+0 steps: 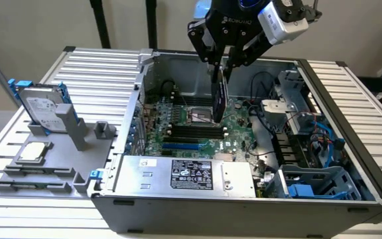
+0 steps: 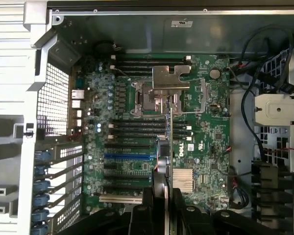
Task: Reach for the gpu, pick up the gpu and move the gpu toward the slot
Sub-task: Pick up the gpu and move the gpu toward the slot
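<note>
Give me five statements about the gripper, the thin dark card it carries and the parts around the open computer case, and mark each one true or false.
1. The gripper is shut on the gpu, the thin card seen dark and edge-on. True.
2. The gpu lies flat on the grey parts tray. False: it hangs upright from the gripper, above the green motherboard.
3. The silver hard drive with blue rails stands on the tray, outside the open grey computer case. True.
4. The gripper is over the hard drive. False: it is over the case.
5. In the wrist view, the gpu's edge crosses the black memory slots. True.
</note>
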`<state>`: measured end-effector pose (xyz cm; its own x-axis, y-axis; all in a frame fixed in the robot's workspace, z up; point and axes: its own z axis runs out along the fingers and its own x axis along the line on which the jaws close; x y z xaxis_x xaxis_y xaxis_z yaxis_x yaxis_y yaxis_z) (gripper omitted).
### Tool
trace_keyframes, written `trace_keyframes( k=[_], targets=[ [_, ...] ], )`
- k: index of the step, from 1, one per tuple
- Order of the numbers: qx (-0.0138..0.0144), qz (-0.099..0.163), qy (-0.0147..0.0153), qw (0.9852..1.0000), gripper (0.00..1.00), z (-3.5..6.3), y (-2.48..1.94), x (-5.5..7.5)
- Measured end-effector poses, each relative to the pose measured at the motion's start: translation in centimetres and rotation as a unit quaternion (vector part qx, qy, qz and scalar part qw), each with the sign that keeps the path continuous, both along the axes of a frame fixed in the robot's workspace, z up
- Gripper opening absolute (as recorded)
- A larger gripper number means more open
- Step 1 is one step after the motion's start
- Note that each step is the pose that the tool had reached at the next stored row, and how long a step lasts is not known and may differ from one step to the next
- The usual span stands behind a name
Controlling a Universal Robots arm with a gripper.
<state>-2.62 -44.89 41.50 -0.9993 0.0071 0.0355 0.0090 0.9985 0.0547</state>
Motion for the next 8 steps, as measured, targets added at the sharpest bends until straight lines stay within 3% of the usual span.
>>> trace_keyframes(
  k=[8],
  targets=[
    [0.0, 0.0, 0.0, 1.0, 0.26, 0.0, 0.0, 0.0]
  ],
)
